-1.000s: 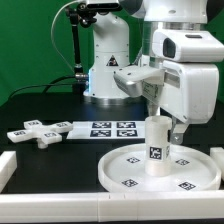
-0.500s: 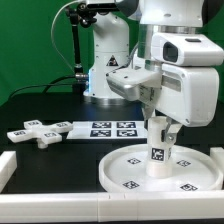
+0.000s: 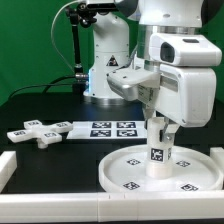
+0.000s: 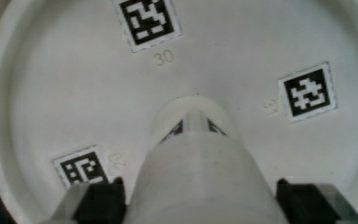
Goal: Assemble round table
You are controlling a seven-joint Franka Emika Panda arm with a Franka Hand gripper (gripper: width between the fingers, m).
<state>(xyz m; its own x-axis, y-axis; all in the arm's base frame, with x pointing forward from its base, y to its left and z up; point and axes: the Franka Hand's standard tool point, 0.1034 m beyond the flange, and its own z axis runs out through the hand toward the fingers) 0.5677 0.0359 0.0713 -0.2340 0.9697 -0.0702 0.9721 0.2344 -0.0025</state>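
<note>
The large rimmed round disc (image 3: 125, 172) lies flat on the table at the front, towards the exterior view's right. The short thick cylinder leg (image 3: 156, 155) stands upright on the disc's middle, its tag facing the camera. My gripper (image 3: 158, 128) comes down from above and is shut on the top of the leg. In the wrist view the leg (image 4: 197, 160) fills the space between my two dark fingers (image 4: 98, 200), with the disc (image 4: 51, 90) and its tags beneath. The cross-shaped base (image 3: 35, 133) lies on the table at the exterior view's left.
The marker board (image 3: 105, 129) lies between the cross-shaped base and the disc. White border blocks stand at the left (image 3: 5, 168), the front (image 3: 60, 207) and the right (image 3: 218, 155). The arm's base (image 3: 105, 65) stands behind.
My hand has shifted slightly at the top of the leg. The leg stays upright at the same spot on the disc.
</note>
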